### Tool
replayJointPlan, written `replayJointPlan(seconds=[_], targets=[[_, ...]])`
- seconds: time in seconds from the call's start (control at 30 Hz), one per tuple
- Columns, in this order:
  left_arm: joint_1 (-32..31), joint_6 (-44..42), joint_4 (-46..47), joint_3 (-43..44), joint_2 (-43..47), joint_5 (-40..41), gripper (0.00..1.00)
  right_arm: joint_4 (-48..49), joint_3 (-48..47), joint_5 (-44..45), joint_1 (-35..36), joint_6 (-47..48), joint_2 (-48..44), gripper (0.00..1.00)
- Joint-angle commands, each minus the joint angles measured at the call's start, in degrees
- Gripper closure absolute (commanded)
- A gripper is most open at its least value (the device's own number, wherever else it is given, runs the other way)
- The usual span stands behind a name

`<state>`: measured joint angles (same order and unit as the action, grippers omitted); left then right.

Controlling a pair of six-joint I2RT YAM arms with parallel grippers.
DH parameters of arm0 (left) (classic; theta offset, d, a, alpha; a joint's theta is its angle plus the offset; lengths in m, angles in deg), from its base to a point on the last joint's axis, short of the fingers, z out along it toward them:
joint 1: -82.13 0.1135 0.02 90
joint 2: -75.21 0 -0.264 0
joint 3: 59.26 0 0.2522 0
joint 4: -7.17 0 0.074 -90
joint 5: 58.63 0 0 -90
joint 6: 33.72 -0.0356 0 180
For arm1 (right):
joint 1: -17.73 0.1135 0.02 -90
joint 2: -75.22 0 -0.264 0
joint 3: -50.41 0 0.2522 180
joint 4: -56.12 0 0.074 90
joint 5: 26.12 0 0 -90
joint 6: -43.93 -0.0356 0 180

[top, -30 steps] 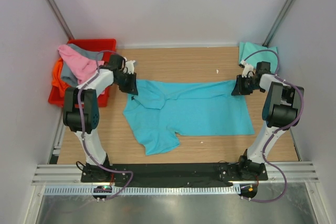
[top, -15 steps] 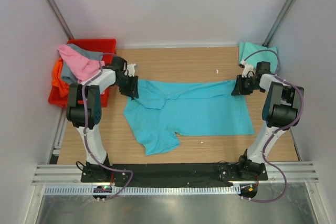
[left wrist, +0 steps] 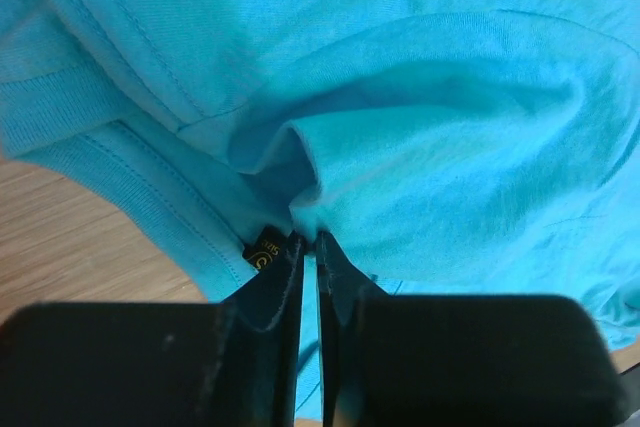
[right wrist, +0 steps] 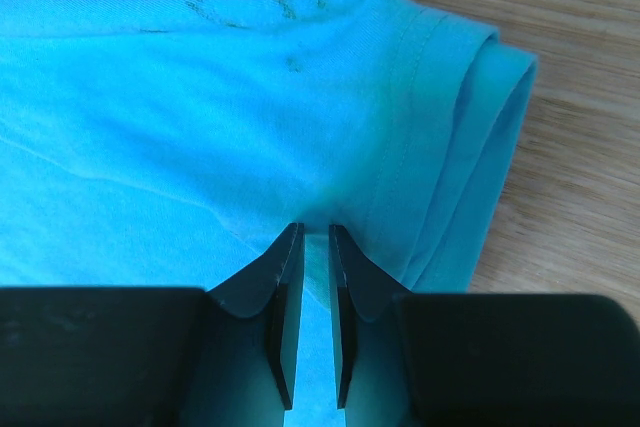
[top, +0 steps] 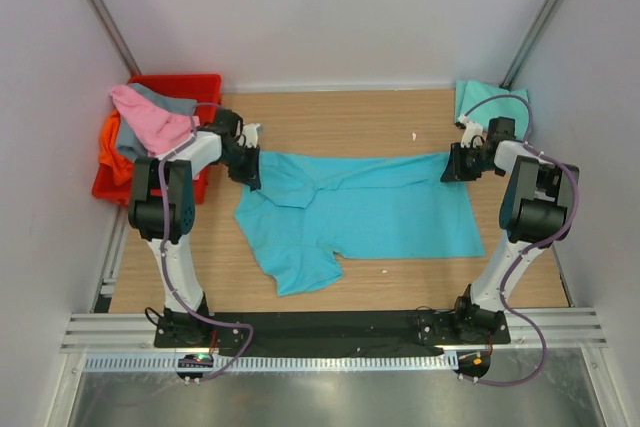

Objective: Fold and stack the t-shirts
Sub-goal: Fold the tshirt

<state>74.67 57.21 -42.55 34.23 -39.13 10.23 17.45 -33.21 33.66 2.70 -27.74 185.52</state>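
A bright turquoise-blue t-shirt [top: 365,209] lies spread and creased across the middle of the wooden table. My left gripper [top: 251,169] is shut on a pinch of the shirt's cloth [left wrist: 420,127] at its far left corner, next to the collar and a small black size label [left wrist: 264,251]. My right gripper [top: 451,164] is slightly open at the shirt's far right edge, beside a hemmed fold [right wrist: 470,147]. A paler mint-teal t-shirt [top: 478,99] lies at the far right corner. Pink [top: 150,117], grey [top: 170,100] and orange [top: 110,147] t-shirts are heaped in the crate.
A red plastic crate [top: 185,87] stands at the far left corner, on the table's left edge. White walls close in the back and both sides. Bare wood [top: 340,117] shows behind the shirt and along the near edge [top: 400,282].
My left gripper has moved down slightly and closed at the shirt's corner. The right arm and the shirt's body have not visibly moved.
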Motion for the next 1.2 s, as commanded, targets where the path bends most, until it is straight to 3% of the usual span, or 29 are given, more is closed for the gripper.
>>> replayJointPlan(seconds=[0.0, 0.1, 0.3, 0.77, 0.97, 1.03, 1.17], targets=[[-0.1, -0.7, -1.6, 1.3, 2.9, -2.6, 0.94, -1.3, 0.2, 3.5, -0.4, 1.9, 2.5, 0.78], [-0.1, -0.7, -4.1, 2.6, 4.6, -4.2, 1.0, -1.4, 0.3, 3.5, -0.3, 2.0, 2.5, 0.78], [-0.1, -4.0, -18.7, 8.6, 3.8, -7.3, 1.0, -1.5, 0.3, 3.6, -0.4, 2.0, 2.5, 0.78], [-0.1, -4.4, -21.0, 5.3, 9.9, -7.1, 1.0, -1.7, 0.2, 3.5, -0.4, 1.9, 2.6, 0.78], [-0.1, -3.7, -19.8, 5.7, 10.8, -5.6, 0.82, -1.8, 0.2, 3.5, -0.4, 1.8, 2.6, 0.78], [-0.1, -3.0, -18.4, 5.2, 11.3, -3.8, 0.69, -1.7, 0.3, 3.5, -0.4, 1.9, 2.6, 0.78], [-0.2, -3.7, -16.9, 4.7, 10.2, 1.0, 0.61, -1.8, 0.3, 3.4, -0.4, 2.0, 2.5, 0.78]])
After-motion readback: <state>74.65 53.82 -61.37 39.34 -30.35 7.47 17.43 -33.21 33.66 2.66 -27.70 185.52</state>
